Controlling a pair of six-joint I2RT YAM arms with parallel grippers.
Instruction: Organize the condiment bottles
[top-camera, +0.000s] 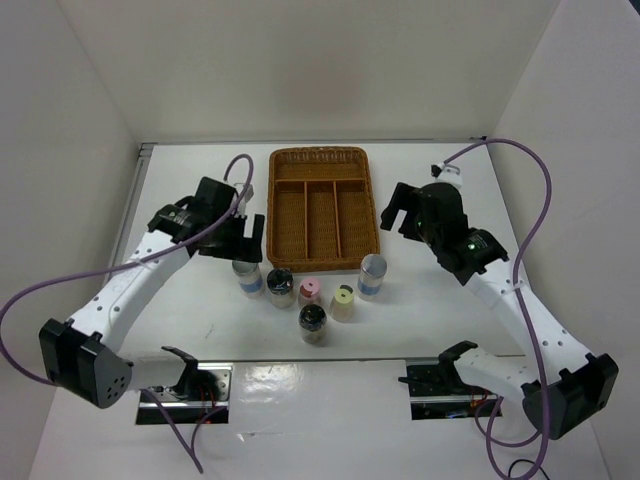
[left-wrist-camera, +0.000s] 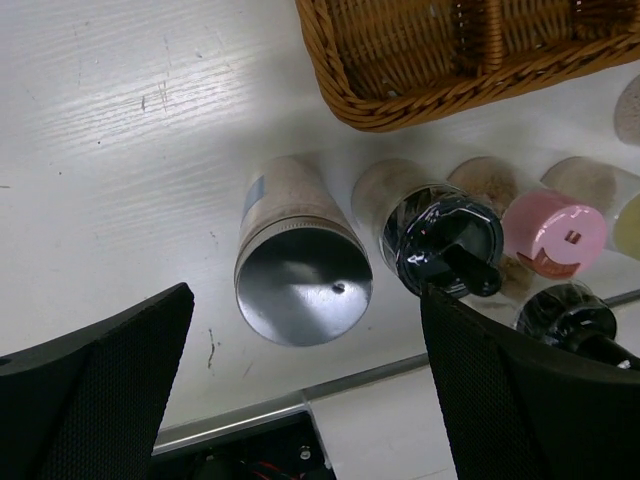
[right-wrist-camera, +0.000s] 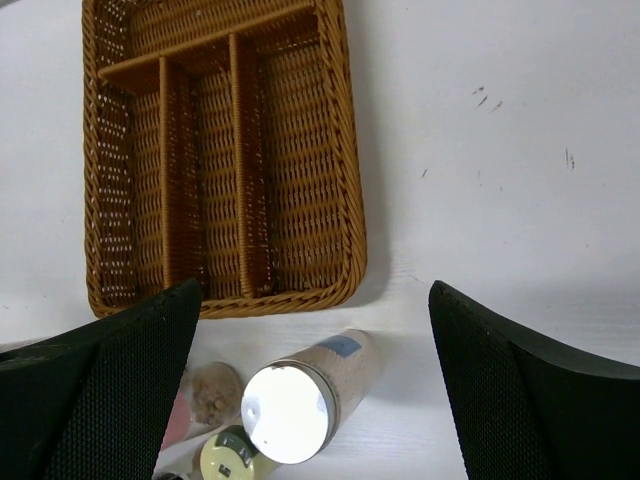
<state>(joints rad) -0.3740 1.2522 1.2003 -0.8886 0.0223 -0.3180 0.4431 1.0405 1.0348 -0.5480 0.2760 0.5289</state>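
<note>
Toward the near edge of the surface (top-camera: 180, 170), six condiment bottles (top-camera: 312, 290) cluster beside the basket (top-camera: 323, 158). I read both arms as lining up grasps: left fingers (top-camera: 243, 243) wide over one silver-lidded bottle (left-wrist-camera: 300, 280), right fingers (top-camera: 400, 212) wide, short of the other.

I saw all six standing upright, clustered just in front of the wicker basket (top-camera: 320, 153). The left silver-lidded shaker (top-camera: 247, 277) and the right silver-lidded shaker (top-camera: 372, 275), both blue-labelled, flanked the dark-capped shaker (top-camera: 280, 287), pink-capped shaker (top-camera: 309, 292) and pale-yellow-capped shaker (top-camera: 343, 302). The second dark-capped shaker (top-camera: 312, 323) stood alone before that row.
</note>
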